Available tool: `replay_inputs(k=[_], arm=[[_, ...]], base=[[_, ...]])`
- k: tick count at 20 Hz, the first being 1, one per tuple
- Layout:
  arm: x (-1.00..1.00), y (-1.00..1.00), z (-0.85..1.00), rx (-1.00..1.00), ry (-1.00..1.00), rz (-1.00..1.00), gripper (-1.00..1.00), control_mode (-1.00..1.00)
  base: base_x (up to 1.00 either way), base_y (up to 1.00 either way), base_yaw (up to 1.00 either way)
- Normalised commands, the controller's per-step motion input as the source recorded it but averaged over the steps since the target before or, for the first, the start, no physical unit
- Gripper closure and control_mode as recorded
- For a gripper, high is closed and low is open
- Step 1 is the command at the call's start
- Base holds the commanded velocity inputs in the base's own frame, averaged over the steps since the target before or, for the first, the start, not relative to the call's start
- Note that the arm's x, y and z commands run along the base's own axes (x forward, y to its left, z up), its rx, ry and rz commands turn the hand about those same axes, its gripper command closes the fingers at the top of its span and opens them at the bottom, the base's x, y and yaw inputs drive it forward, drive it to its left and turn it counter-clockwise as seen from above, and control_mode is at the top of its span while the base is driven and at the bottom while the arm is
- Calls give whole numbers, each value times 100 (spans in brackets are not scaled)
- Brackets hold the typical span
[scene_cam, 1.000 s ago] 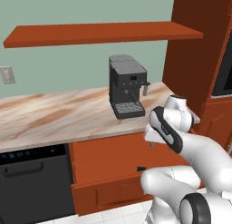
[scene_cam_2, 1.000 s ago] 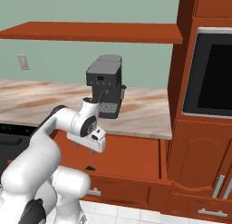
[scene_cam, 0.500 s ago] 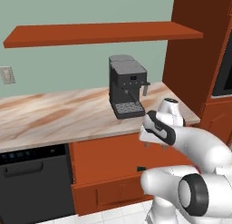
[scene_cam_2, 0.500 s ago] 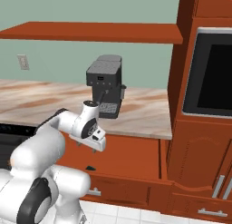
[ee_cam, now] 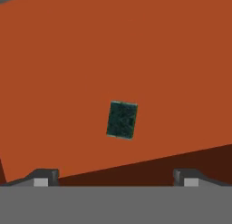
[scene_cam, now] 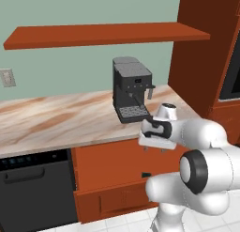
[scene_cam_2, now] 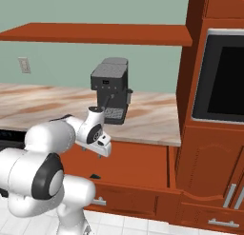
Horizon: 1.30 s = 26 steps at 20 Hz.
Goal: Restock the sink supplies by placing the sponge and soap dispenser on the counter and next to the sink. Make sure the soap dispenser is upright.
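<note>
the gripper (ee_cam: pixel 113 182) is spread wide and grasps nothing, its fingertips (ee_cam: pixel 45 178) in full view near the frame's bottom edge. the sponge (ee_cam: pixel 122 119) shows its dark green face, lying tilted on a flat red-brown surface (ee_cam: pixel 68 60), well apart from the tips. the counter (scene_cam: pixel 61 118) carries a black coffee machine (scene_cam: pixel 131 88).

Even, bright, rendered light covers both base views, with no glare and no hot spots. The worktop (scene_cam: pixel 61 120) reads pale and flat; the coffee machine (scene_cam: pixel 131 88) throws no visible shadow. The shelf (scene_cam_2: pixel 100 33) shows a darker front edge, so light falls from above. Edges are slightly soft and jagged from coarse resolution, without lens distortion. In the hand view the sponge (ee_cam: pixel 122 119) looks blurry and dim against flat orange-red, with a darker band at 5 o'clock.
</note>
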Motion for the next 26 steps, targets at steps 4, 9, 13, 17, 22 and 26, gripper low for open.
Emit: replay_inputs(k=[4,9,13,17,22,26], arm=[[27,10,-26,-4,2,0,-100,-100],[11,5,-31,-4,2,0,-100,-100],[15,9,-32,-4,4,0,-100,-100],[18,4,-28,-2,5,0,-100,-100],[18,0,-31,-1,6,0,-100,-100],[15,0,-44,-2,8,0,-100,-100]], base=[[0,0,0],[0,0,0],[0,0,0],[0,0,0],[0,0,0],[0,0,0]])
